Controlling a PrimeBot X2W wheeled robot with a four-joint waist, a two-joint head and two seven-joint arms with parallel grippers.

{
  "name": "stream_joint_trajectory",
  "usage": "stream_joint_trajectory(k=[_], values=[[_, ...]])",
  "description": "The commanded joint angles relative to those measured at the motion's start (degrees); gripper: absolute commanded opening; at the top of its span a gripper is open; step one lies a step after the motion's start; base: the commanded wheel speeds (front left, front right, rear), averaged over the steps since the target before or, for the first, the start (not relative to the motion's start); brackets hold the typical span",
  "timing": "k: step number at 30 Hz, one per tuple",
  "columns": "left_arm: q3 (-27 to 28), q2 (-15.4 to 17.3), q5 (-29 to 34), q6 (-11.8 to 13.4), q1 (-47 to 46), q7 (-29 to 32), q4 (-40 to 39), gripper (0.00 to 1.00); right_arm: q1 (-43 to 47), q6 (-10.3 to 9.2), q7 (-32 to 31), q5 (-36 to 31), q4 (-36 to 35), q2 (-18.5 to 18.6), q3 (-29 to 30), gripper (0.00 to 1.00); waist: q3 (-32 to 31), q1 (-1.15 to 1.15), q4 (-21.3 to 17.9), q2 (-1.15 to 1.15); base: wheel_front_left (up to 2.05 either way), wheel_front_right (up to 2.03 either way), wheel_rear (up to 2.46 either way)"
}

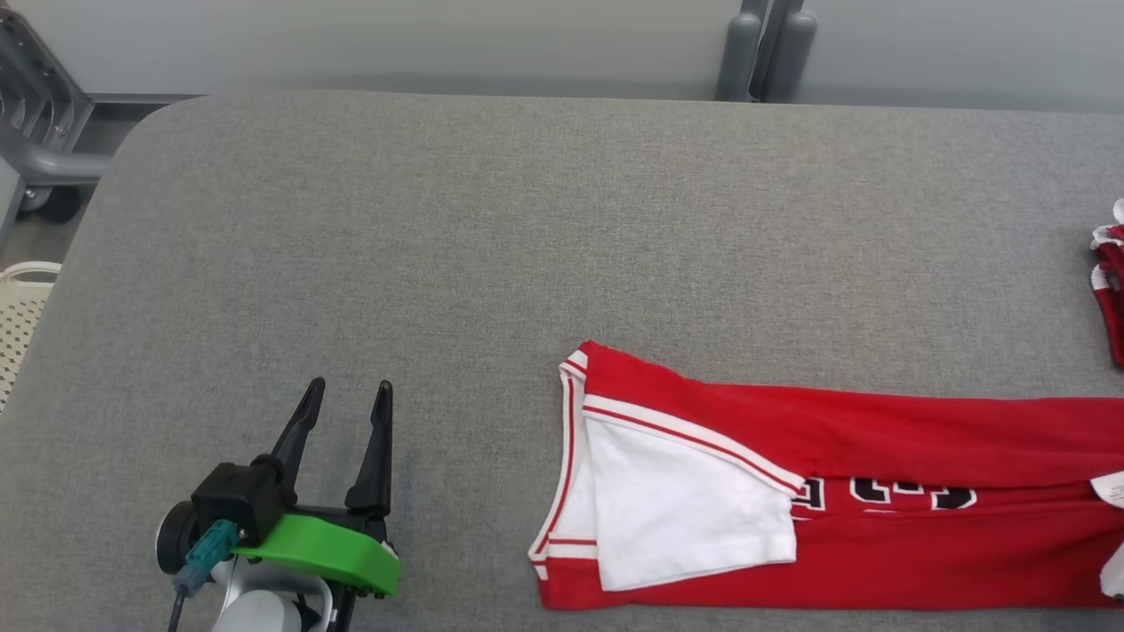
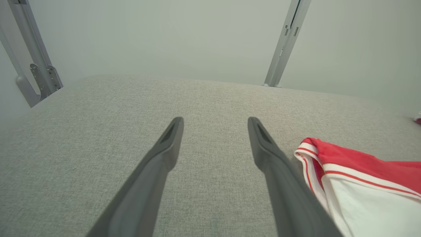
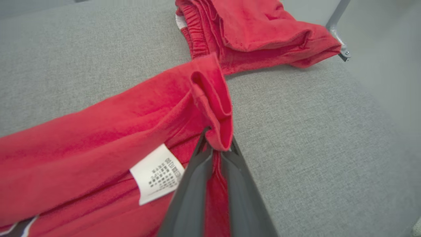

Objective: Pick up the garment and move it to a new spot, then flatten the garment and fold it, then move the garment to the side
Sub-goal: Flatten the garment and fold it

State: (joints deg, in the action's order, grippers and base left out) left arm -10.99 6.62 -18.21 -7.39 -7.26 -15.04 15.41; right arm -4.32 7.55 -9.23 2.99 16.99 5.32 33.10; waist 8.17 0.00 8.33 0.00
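The garment [image 1: 878, 474] is a red jersey with white trim and dark lettering, folded into a long strip on the grey table, its white lining turned up at the left end. My left gripper [image 1: 344, 405] stands open at the lower left, well left of the garment, nothing between its fingers. In the left wrist view the left gripper [image 2: 215, 126] hovers over bare table with the garment's trimmed end [image 2: 358, 177] at its right. In the right wrist view my right gripper [image 3: 217, 144] is shut on the garment's [image 3: 131, 118] red hem, which bunches over the fingertips beside a white care label [image 3: 158, 174].
A second red garment [image 3: 260, 29] lies folded beyond the gripped hem, its edge showing at the table's right [image 1: 1111, 281]. The grey padded table [image 1: 439, 246] spreads wide at left and back. A white perforated basket [image 1: 22, 307] and a metal frame [image 1: 39, 123] stand off the left edge.
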Motion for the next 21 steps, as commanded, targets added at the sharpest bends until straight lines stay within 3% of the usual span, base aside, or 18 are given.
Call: stream_joint_trajectory(k=[1,4,7,16,21], values=[[0.28,0.41,0.04,-0.14,0.37,-0.15,-0.14,1.00,0.57,-0.13,-0.10,-0.02,-1.46,0.73,1.18,0.00,-0.02,0.00,-0.30,0.00,0.00,0.00,0.00],[0.42,0.42,0.09,-0.14,0.15,-0.15,-0.17,1.00,0.44,-0.13,-0.79,-0.37,-3.92,1.58,2.73,0.00,-0.09,0.00,-0.65,0.00,0.00,0.00,0.00],[0.23,0.32,0.11,-0.14,-0.04,-0.15,0.03,1.00,0.14,-0.12,-3.18,0.35,-6.75,1.13,-0.08,0.00,-0.33,0.00,-1.01,0.00,0.00,0.00,0.00],[-0.75,0.54,-0.46,-0.14,-0.54,-0.15,0.49,1.00,3.72,-0.10,-12.94,9.50,-17.10,-2.17,-15.19,0.00,-1.12,0.00,-0.43,0.00,0.00,0.00,0.00],[-0.85,0.67,-0.69,-0.14,-0.63,-0.15,0.59,1.00,4.85,-0.09,-14.65,16.03,-18.16,-2.36,-24.69,0.00,-1.12,0.00,0.31,0.00,0.00,0.00,0.00]])
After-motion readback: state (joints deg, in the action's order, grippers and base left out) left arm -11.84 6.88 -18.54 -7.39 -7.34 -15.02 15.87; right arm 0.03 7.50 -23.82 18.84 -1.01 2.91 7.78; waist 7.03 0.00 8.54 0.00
